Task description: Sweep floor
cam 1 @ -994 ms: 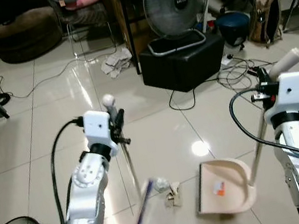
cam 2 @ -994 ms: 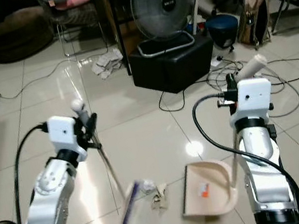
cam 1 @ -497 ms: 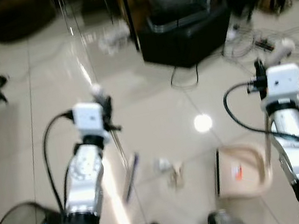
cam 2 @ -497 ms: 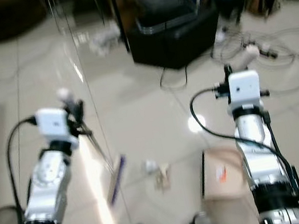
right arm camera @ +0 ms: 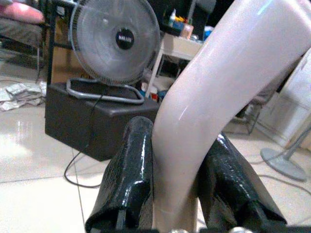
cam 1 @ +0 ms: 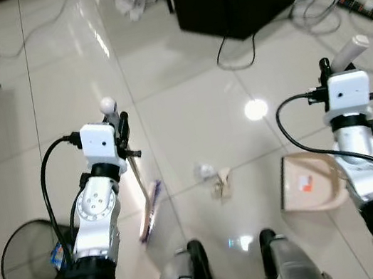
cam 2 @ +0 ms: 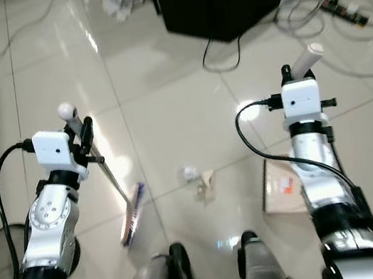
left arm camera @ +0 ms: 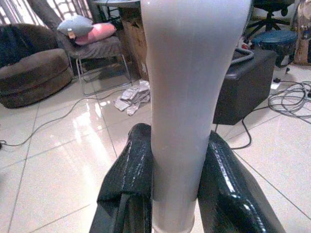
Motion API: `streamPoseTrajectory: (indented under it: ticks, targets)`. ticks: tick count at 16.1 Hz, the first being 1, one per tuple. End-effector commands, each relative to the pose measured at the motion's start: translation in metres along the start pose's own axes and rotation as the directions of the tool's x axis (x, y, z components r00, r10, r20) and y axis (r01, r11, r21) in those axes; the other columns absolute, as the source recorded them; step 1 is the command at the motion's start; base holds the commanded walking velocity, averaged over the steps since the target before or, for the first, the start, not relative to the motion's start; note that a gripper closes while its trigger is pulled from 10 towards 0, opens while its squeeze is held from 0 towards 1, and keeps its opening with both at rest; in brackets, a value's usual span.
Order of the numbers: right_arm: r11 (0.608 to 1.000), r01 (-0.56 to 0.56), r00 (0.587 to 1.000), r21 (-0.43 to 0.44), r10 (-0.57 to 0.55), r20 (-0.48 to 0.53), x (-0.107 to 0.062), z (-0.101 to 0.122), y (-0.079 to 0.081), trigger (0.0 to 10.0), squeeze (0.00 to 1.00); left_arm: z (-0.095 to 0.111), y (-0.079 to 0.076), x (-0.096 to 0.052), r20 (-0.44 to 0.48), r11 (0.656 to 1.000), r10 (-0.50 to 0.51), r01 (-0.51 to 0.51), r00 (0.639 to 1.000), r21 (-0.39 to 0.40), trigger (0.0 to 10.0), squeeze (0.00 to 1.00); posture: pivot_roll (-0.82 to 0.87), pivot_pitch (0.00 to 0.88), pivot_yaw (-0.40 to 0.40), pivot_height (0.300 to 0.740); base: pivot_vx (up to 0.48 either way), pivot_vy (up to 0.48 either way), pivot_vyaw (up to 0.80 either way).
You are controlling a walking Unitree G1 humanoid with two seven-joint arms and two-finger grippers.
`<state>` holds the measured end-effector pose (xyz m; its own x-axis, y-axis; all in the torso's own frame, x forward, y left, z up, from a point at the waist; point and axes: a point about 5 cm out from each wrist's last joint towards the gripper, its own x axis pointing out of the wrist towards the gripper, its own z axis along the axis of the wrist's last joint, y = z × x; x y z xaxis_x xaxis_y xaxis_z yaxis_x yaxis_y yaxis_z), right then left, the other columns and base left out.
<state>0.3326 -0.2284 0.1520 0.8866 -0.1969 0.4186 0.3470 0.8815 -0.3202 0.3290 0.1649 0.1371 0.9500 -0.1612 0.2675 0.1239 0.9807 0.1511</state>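
Camera tilted down since earlier frame. Left end effector (left arm camera: 174, 194) clamped on broom handle (cam 1: 139, 180); right end effector (right arm camera: 180, 191) clamped on dustpan handle (cam 1: 349, 53). Paper scraps (cam 1: 215, 180) unswept between brush (cam 1: 150, 209) and dustpan (cam 1: 311, 188); task barely begun.

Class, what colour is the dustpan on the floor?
The dustpan is beige or pale cream, clearest in the left eye view.
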Motion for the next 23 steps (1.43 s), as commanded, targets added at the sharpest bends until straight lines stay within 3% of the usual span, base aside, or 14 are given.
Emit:
streamPoseTrajectory:
  ticks: [1,2,4,6,9,13,15,18,20,23]
  targets:
    - [1.0,-0.004,0.998,0.005,0.003,0.061,0.001,0.008,0.01,10.0,0.0,0.006,-0.001,0.004,0.039,1.0,-0.004,0.003,0.999,0.007,10.0,0.0,0.18,0.412,0.169,0.74,0.0,0.0,0.0]
    - [1.0,0.001,0.997,0.01,-0.002,0.072,0.002,0.009,0.013,10.0,0.0,0.007,-0.003,0.006,0.045,1.0,-0.01,0.01,0.999,0.005,10.0,0.0,0.18,0.414,0.171,0.74,0.0,0.0,0.0]
    - [0.998,-0.026,0.991,0.059,0.018,0.132,0.004,0.021,0.033,10.0,0.0,0.012,-0.013,0.015,0.068,0.999,-0.027,0.029,0.997,-0.023,10.0,0.0,0.19,0.429,0.187,0.74,0.0,0.0,0.0]
    - [0.993,-0.094,0.983,0.071,0.082,0.162,-0.005,0.026,0.056,10.0,0.0,0.014,-0.025,0.019,0.079,0.997,-0.051,0.055,0.996,-0.046,10.0,0.0,0.19,0.422,0.189,0.74,0.0,0.0,0.0]
    - [0.985,-0.14,0.979,0.098,0.124,0.159,-0.018,0.024,0.075,10.0,0.0,0.016,-0.038,0.023,0.09,0.994,-0.062,0.07,0.994,-0.089,10.0,0.0,0.2,0.425,0.189,0.74,0.0,0.0,0.0]
    - [0.977,-0.141,0.981,0.16,0.115,0.158,-0.026,0.027,0.088,10.0,0.0,0.02,-0.052,0.022,0.097,0.979,-0.058,0.076,0.994,-0.191,10.0,0.0,0.19,0.412,0.186,0.74,0.0,0.0,0.0]
    - [0.97,-0.129,0.984,0.206,0.099,0.148,-0.029,0.029,0.094,10.0,0.0,0.027,-0.066,0.022,0.105,0.95,-0.072,0.1,0.992,-0.297,10.0,0.0,0.18,0.41,0.184,0.74,0.0,0.0,0.0]
    - [0.96,-0.114,0.987,0.255,0.081,0.136,-0.03,0.034,0.101,10.0,0.0,0.036,-0.081,0.019,0.123,0.911,-0.108,0.148,0.987,-0.385,10.0,0.0,0.18,0.401,0.181,0.74,0.0,0.0,0.0]
    - [0.952,-0.121,0.986,0.28,0.082,0.147,-0.031,0.039,0.105,10.0,0.0,0.044,-0.086,0.02,0.147,0.888,-0.123,0.175,0.981,-0.425,10.0,0.0,0.16,0.393,0.174,0.74,0.0,0.0,0.0]
    - [0.948,-0.123,0.985,0.293,0.081,0.152,-0.036,0.038,0.103,10.0,0.0,0.058,-0.084,0.025,0.206,0.878,-0.176,0.248,0.963,-0.41,10.0,0.0,0.15,0.368,0.165,0.74,0.0,0.0,0.0]
